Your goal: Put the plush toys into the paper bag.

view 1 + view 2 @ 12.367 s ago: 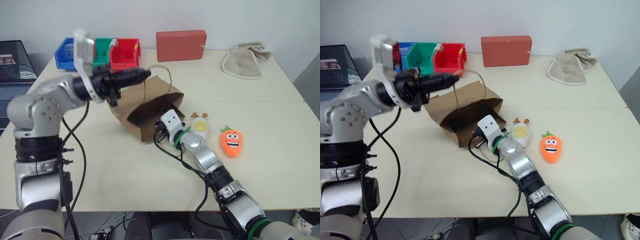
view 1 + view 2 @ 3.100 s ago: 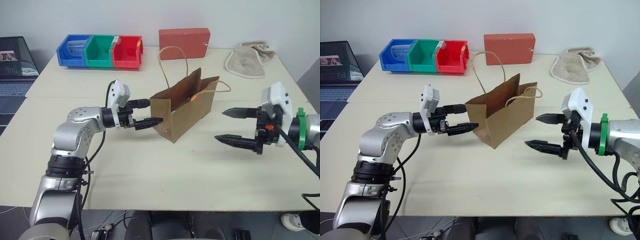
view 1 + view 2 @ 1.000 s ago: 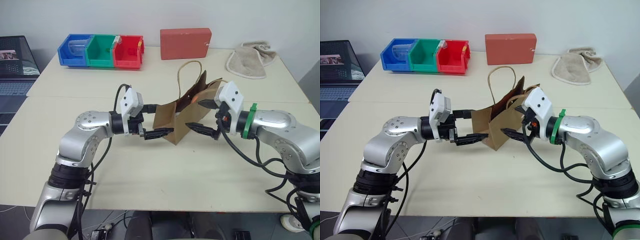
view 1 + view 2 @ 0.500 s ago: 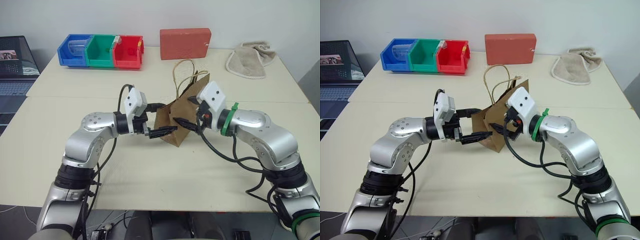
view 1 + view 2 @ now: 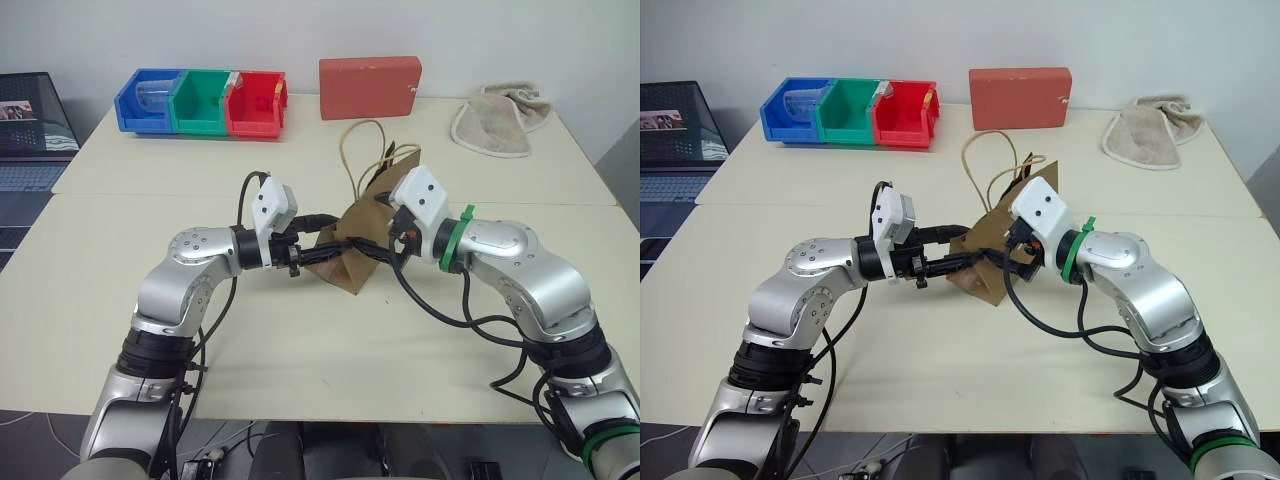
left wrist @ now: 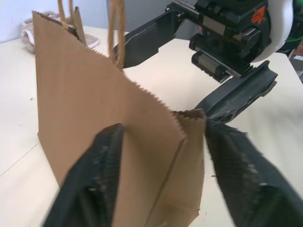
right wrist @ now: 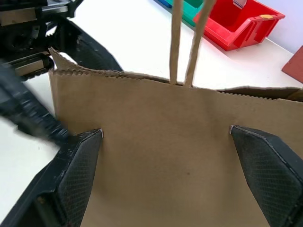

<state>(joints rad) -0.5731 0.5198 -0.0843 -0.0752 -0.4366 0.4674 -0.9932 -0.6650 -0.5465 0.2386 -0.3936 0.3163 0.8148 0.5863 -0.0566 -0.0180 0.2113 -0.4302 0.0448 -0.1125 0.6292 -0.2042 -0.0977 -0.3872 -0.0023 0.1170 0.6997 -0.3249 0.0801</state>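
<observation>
The brown paper bag (image 5: pixel 362 235) stands tilted and pressed narrow at the table's middle, its cord handles (image 5: pixel 358 150) up. My left gripper (image 5: pixel 330 252) comes in level from the left. In the left wrist view its fingers (image 6: pixel 97 177) sit on either side of the bag's (image 6: pixel 104 113) narrow end and press it. My right gripper (image 5: pixel 368 248) meets the bag from the right. Its fingers (image 7: pixel 78 177) stand wide apart across the bag's broad face (image 7: pixel 165 142), gripping nothing. The plush toys are out of view.
Blue, green and red bins (image 5: pixel 200 100) line the back left of the table, a red box (image 5: pixel 370 88) stands behind the bag, and a beige cloth (image 5: pixel 500 120) lies at the back right. A laptop (image 5: pixel 30 130) sits at the far left.
Both grippers came in to the bag from either side. The left fingers then drew together on its end, and the bag looks flatter and more tilted. The right fingers stayed wide.
</observation>
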